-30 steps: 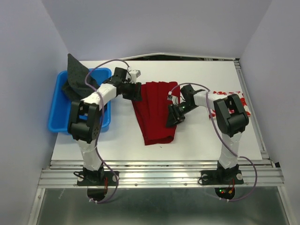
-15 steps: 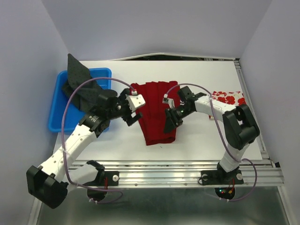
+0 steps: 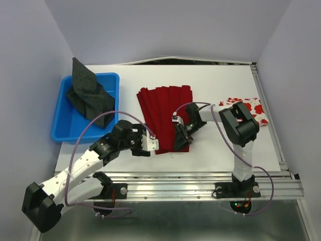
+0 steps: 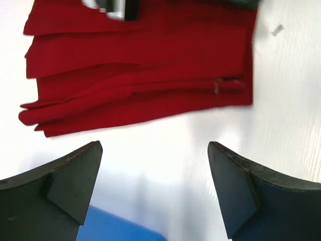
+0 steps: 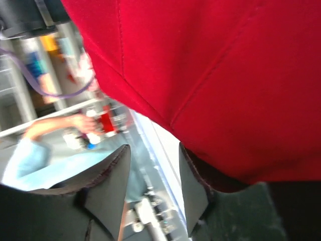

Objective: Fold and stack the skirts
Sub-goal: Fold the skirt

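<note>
The deep-red pleated skirt point(image 3: 165, 113) lies flat mid-table and fills the top of the left wrist view point(image 4: 140, 65). My left gripper point(image 3: 152, 145) is open and empty over bare table, just short of the skirt's near left corner point(image 4: 153, 183). My right gripper point(image 3: 179, 139) is open at the skirt's near right edge; in the right wrist view point(image 5: 150, 191) the red cloth point(image 5: 215, 75) lies over one finger point(image 5: 195, 186), with nothing between the jaws. The white skirt with red flowers point(image 3: 248, 108) lies at the right. The dark grey skirt point(image 3: 88, 90) sits in the bin.
The blue plastic bin point(image 3: 62, 128) stands at the left of the table; its corner shows in the left wrist view point(image 4: 115, 228). The table's near edge with a metal rail point(image 3: 170, 175) runs just below both grippers.
My left arm has swung from the skirt's far left corner by the bin to its near left corner. My right gripper has moved toward the near hem. The skirt lies wider.
</note>
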Action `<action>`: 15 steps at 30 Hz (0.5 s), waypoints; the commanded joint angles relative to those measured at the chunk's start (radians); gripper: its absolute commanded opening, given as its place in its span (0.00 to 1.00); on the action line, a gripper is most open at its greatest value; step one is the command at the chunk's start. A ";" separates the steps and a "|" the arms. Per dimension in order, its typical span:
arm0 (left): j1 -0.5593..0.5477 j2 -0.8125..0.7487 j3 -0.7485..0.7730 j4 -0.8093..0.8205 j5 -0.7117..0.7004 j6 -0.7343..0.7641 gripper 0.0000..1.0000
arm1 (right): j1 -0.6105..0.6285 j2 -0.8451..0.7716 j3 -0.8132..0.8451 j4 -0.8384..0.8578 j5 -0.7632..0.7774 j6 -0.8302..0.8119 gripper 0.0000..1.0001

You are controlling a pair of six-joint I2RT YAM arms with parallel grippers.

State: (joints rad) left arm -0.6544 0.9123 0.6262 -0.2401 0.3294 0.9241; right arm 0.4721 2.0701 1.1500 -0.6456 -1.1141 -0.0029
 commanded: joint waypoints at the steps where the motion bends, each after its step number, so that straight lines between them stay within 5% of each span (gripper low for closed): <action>1: -0.071 -0.131 -0.167 0.118 -0.059 0.309 0.98 | 0.005 -0.082 0.120 -0.027 0.041 -0.029 0.53; 8: -0.149 -0.201 -0.361 0.312 -0.104 0.447 0.98 | 0.005 -0.136 0.250 -0.083 0.036 -0.017 0.58; 15: -0.263 -0.003 -0.361 0.473 -0.203 0.372 0.98 | 0.005 -0.032 0.287 0.018 0.126 0.033 0.57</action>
State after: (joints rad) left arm -0.8864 0.8280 0.2565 0.0769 0.1867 1.3079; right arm 0.4767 1.9873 1.3998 -0.6838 -1.0439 -0.0048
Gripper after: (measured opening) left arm 0.985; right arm 0.577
